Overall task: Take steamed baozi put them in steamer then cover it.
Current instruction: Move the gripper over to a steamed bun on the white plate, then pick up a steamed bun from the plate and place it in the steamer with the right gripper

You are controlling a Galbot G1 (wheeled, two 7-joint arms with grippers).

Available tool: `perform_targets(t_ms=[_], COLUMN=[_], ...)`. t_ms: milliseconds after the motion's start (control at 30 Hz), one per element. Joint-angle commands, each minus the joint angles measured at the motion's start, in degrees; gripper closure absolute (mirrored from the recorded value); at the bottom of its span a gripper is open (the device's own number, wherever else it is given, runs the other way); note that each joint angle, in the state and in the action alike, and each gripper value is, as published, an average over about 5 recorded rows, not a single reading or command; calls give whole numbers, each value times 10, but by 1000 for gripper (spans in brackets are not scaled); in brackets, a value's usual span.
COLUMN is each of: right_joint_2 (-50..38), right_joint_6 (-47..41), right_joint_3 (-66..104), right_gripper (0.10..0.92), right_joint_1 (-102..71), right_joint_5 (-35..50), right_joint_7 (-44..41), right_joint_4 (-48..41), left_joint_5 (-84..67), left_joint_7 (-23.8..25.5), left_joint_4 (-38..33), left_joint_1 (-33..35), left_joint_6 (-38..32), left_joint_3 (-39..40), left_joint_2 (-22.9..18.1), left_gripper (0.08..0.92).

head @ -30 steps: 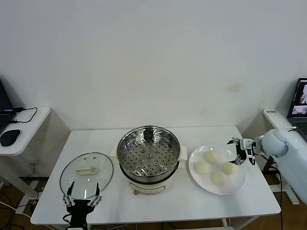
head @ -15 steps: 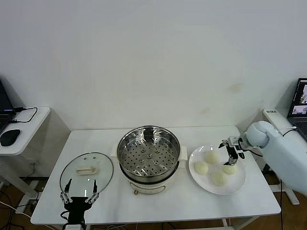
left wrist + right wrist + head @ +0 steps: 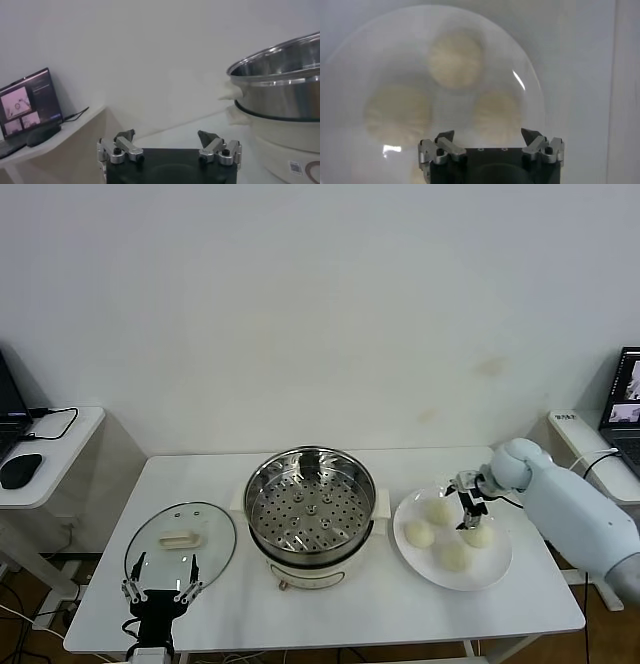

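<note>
My right gripper (image 3: pixel 468 504), fingers spread, has moved inward over the plate (image 3: pixel 500 569); four baozi (image 3: pixel 440 511) lie beneath. Steamer (image 3: pixel 310 506) stands open; left gripper (image 3: pixel 158 591) spread, parked.

My right arm (image 3: pixel 570 509) is a smooth, rounded pale blue-white shell ending in a small black gripper (image 3: pixel 470 502) with silver knuckles. My left gripper (image 3: pixel 169 145) has a black block body, silver screw-headed joints and dark pointed fingertips (image 3: pixel 125 135).
</note>
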Motion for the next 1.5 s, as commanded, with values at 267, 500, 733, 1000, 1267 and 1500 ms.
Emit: perform_targets(t_ms=[267, 500, 733, 1000, 1267, 1500], right_joint_2=[40, 45, 39, 4, -51, -59], right_joint_6=[-1, -10, -15, -21, -33, -39], right_joint_3=[-16, -23, -26, -48, -105, -187], right_gripper=[225, 306, 396, 440, 432, 426], right_joint_1=[11, 12, 13, 39, 130, 264], right_joint_5=[-11, -14, -16, 33, 127, 218], right_joint_7=[9, 6, 4, -10, -22, -21], right_joint_4=[-42, -45, -40, 3, 98, 146], left_joint_5=[0, -1, -3, -5, -11, -22], left_joint_7=[0, 0, 1, 0, 1, 2], left_joint_4=[3, 5, 6, 5, 4, 5], left_joint_1=[-1, -4, -7, -9, -13, -15], left_joint_6=[-1, -1, 0, 0, 0, 0], left_joint_3=[-2, -3, -2, -5, -5, -6], left_joint_2=[4, 7, 9, 14, 21, 27], left_gripper=[177, 177, 177, 177, 177, 177])
